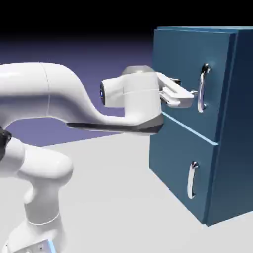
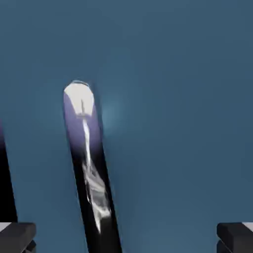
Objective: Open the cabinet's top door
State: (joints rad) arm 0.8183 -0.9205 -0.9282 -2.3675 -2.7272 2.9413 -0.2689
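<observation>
The gripper (image 1: 190,96) is spread wide, holding nothing, level with the top door's handle (image 1: 202,88), just short of it. That handle's long axis runs vertically on the top door (image 1: 185,54), which sits shut on the cabinet (image 1: 232,163) standing on the tabletop (image 1: 113,197).

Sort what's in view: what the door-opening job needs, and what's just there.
Needed: the cabinet; its top door; that door's silver handle, seen close up in the hand view; the gripper, jaws apart at the handle.

Just there: the lower door; its handle; the table.
</observation>
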